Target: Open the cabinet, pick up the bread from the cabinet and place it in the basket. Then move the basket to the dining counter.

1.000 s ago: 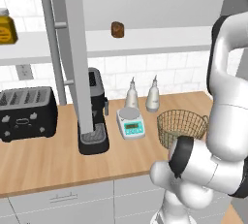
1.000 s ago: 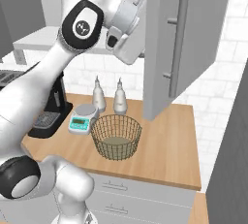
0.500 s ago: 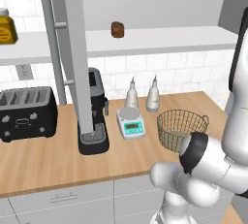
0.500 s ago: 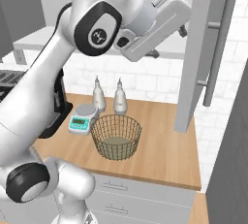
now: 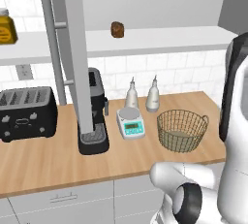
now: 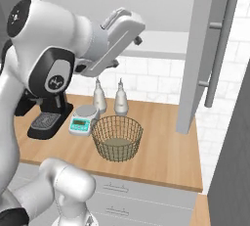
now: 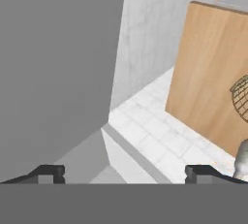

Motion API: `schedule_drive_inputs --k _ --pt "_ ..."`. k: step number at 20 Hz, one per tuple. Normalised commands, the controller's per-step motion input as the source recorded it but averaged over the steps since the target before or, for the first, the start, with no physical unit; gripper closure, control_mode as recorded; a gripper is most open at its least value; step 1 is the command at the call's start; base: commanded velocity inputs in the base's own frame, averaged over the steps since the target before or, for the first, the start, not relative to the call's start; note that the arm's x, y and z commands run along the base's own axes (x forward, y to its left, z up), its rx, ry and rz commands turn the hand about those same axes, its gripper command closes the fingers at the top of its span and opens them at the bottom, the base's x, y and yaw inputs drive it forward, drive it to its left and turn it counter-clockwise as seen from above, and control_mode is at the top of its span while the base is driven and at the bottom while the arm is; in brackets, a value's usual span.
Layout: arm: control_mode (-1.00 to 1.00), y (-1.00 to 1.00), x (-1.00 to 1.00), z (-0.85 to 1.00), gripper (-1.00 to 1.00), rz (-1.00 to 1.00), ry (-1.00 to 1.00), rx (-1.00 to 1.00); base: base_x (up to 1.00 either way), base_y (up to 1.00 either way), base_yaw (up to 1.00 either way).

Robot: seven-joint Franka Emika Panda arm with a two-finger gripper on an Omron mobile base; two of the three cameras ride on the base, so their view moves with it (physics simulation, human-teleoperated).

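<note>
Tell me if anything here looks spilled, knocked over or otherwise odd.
Nothing looks spilled or damaged. The cabinet doors stand open, the bread sits on the shelf, and the basket stands upright and empty on the worktop. The bottles, scale, coffee machine and toaster all stand upright.

A black toaster (image 5: 25, 112) is sitting at the left of the wooden tabletop (image 5: 48, 162). Right of the toaster, a black coffee machine (image 5: 94, 114) is standing, then a white scale (image 5: 130, 123) with a teal display. Two pale bottles (image 5: 143, 93) are standing just behind the scale, against the tiled wall. An amber jar (image 5: 6, 26) is resting on the shelf above the toaster.
</note>
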Motion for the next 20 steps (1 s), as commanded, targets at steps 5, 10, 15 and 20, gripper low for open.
schedule_drive_inputs --k 5,10,15,20 --pt "-1.00 1.00 0.00 0.12 -1.00 0.26 0.19 -0.39 0.00 0.00 0.00" --pt "-1.00 0.89 -0.03 0.25 -1.00 0.44 0.32 -0.49 0.00 0.00 0.00" --pt "-1.00 0.52 -0.32 0.00 -1.00 0.61 0.34 -0.57 0.00 0.00 0.00" --pt "-1.00 0.28 -0.18 -0.01 -1.00 0.61 0.35 -0.60 0.00 0.00 0.00"
